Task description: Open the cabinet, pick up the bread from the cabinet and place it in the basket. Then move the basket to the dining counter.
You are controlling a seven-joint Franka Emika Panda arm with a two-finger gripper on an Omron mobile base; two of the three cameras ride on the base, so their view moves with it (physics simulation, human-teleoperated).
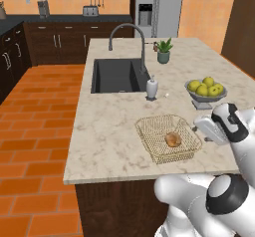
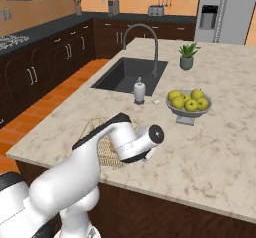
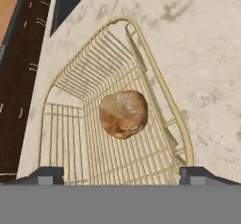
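Observation:
The golden wire basket stands on the beige dining counter near its front edge. It also shows partly behind my arm as the basket. The round tan bread lies inside it, seen close up as the bread on the basket's mesh floor. My gripper hovers at the basket's right side, just above the rim. Its gripper tips are spread wide, open, with nothing between them. The cabinet is in view.
A grey bowl of yellow-green apples stands right behind my hand. A white soap dispenser, the dark sink with its curved faucet, and a potted plant lie farther back. The counter's front edge runs just below the basket.

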